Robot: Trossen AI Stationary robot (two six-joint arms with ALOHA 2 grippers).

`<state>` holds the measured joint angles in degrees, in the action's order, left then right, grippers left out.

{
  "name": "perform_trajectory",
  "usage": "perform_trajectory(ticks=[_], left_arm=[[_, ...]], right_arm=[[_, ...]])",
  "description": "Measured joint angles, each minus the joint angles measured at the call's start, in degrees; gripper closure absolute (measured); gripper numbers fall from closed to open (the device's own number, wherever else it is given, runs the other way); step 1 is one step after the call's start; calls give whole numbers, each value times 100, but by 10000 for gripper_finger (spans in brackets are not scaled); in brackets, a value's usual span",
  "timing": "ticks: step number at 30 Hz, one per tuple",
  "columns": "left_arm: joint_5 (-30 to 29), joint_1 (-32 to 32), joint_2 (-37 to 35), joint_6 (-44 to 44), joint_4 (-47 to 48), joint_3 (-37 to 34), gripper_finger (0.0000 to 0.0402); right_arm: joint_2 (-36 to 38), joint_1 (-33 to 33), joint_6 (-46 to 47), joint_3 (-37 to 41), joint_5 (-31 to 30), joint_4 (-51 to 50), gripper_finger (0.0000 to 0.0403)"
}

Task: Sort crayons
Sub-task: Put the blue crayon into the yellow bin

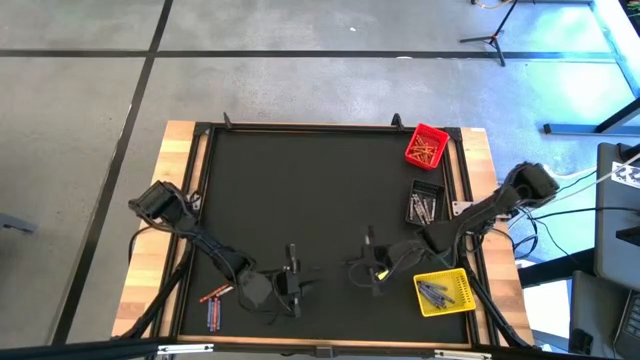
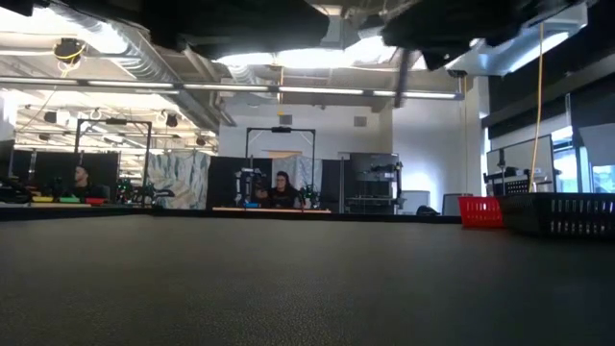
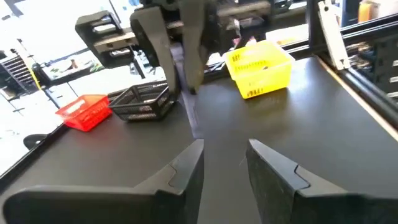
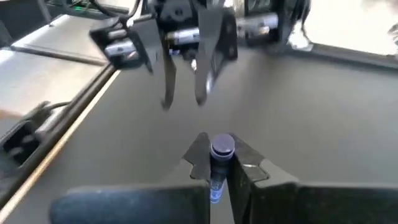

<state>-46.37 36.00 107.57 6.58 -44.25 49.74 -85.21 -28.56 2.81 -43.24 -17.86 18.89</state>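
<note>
One blue crayon (image 4: 219, 163) sits pinched in the right gripper (image 4: 219, 168); the left gripper (image 3: 225, 165), fingers apart, can stay where it is while the yellow bin (image 1: 444, 291) gets it cleanly.

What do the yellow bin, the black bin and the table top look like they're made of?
The yellow bin: likely moulded plastic, bright and slightly glossy, with slotted walls. The black bin: the same slotted build, so probably plastic too, duller. The table top: a dark matte mat, finely pebbled in the low view, framed by pale wood.

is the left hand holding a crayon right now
No, the left hand is open with nothing between its fingers; the right hand grips the blue crayon.
</note>
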Motion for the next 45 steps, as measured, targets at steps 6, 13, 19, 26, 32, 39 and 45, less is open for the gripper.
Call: perform_trajectory(ticks=[6, 13, 19, 26, 32, 39, 45], left_arm=[[-3, 2, 0, 1, 7, 0, 290], [-4, 5, 0, -2, 13, 0, 291], [2, 3, 0, -7, 13, 0, 291], [9, -2, 0, -44, 13, 0, 291], [17, -4, 0, -47, 13, 0, 291], [17, -4, 0, -51, 12, 0, 291], [17, -4, 0, -53, 12, 0, 291]], right_arm=[[838, -244, 517, -2, 58, -1498, 385], [1689, -665, 1498, 0, 57, -2991, 380], [2191, -1182, 2471, 0, 62, -3969, 388], [2424, -1855, 3820, -41, 60, -4843, 384], [2420, -2375, 4859, -500, 30, -6085, 389], [2236, -2900, 6169, -543, 190, -6800, 382], [1908, -3288, 6590, -540, 235, -6962, 385]])
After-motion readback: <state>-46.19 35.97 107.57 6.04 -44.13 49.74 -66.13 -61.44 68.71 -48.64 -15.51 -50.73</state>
